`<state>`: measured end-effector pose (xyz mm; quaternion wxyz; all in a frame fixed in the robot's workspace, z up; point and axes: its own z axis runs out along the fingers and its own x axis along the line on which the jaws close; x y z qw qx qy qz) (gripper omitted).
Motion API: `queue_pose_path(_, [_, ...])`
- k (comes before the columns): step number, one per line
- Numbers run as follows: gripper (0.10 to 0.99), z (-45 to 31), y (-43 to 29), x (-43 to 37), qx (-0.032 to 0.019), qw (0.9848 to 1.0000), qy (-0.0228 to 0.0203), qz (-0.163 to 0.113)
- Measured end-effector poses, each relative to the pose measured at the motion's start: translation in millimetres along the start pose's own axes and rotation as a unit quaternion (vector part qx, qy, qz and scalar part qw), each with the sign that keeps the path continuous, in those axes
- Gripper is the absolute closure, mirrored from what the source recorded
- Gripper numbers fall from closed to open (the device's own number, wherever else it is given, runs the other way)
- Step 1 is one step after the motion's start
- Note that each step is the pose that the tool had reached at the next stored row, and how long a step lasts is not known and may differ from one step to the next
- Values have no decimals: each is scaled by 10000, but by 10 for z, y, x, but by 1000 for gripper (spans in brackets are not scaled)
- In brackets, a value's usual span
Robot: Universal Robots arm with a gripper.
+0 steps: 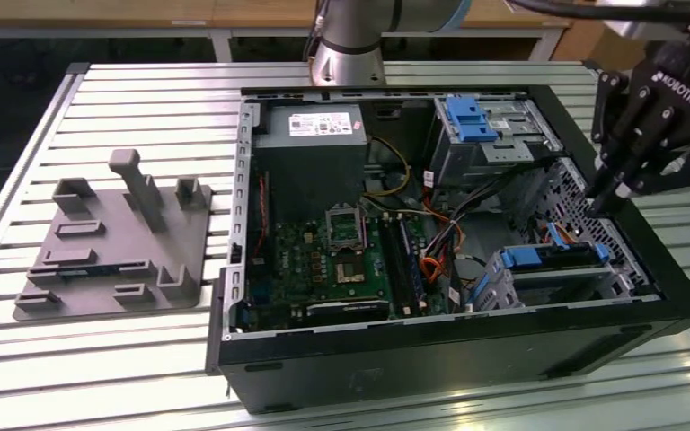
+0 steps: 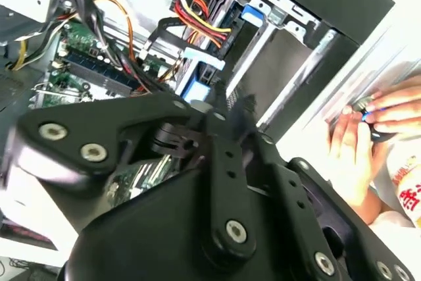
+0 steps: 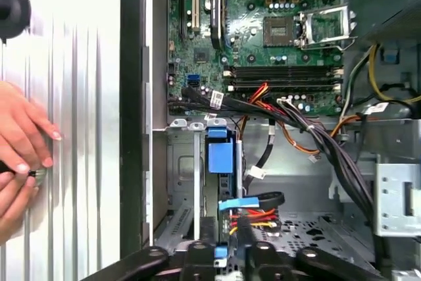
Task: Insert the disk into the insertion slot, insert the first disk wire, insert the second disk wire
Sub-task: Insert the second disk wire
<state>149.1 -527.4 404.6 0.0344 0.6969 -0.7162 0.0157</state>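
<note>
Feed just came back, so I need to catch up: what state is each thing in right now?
Computer case: side open, insides exposed.
Disk: seated in the drive cage, blue frame showing.
Processor socket: latch frame raised, empty.
End effector: above the drive cage, holding nothing.
Person's hands: beside the case on the table.

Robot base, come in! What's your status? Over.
Claw above the insertion slot. Disk in its blue frame looks seated there. Loose wires beside it; hand outside the case.
</note>
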Motion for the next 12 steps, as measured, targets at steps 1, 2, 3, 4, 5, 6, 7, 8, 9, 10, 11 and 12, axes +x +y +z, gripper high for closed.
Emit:
queue_pose_path(1, [831,-47,4,-2,3,10000,1,0])
queue_pose_path(2, [894,-65,8,-7,6,10000,4,1])
queue_pose_path(3, [953,-70,12,-15,7,10000,14,2])
queue_pose_path(4, [953,-72,13,-19,8,10000,32,3])
queue_pose_path(5, [980,-72,14,-19,8,10000,34,3])
queue_pose_path(6, [980,-72,14,-19,8,10000,34,3])
queue_pose_path(7, [980,-72,14,-19,8,10000,34,3])
queue_pose_path(8, [980,-72,14,-19,8,10000,34,3])
queue_pose_path(9, [980,-72,14,-19,8,10000,35,4])
queue_pose_path(10, [980,-72,14,-19,8,10000,36,4])
queue_pose_path(11, [980,-72,14,-19,8,10000,36,4])
queue_pose_path(12, [980,-72,14,-19,8,10000,36,4])
